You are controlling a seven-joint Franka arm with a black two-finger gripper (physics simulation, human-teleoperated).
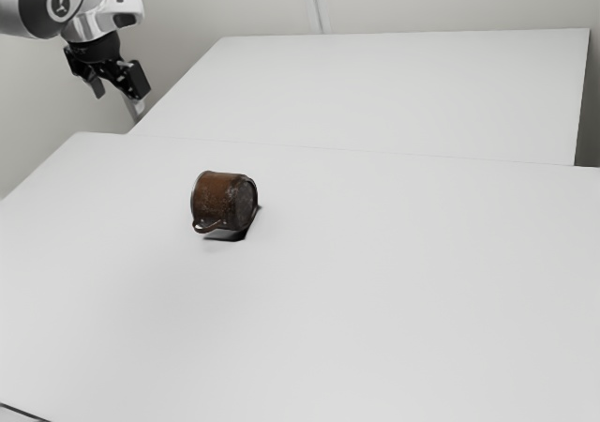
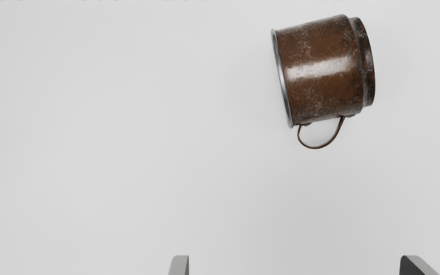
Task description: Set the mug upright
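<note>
Before a pale wall, a smooth white tabletop (image 1: 403, 291) bears a scuffed brown metal mug (image 1: 225, 201), lying on its side. What it holds, if anything, is hidden. Its mouth faces the exterior view's left, its base the right, the long axis lying along the surface. The body is cylindrical, with a bright rim (image 2: 282, 80) and a thin looped handle (image 2: 316, 148) on the gripper's side. The gripper (image 1: 119, 95) hangs well apart, fingers spread, nothing between them.
</note>
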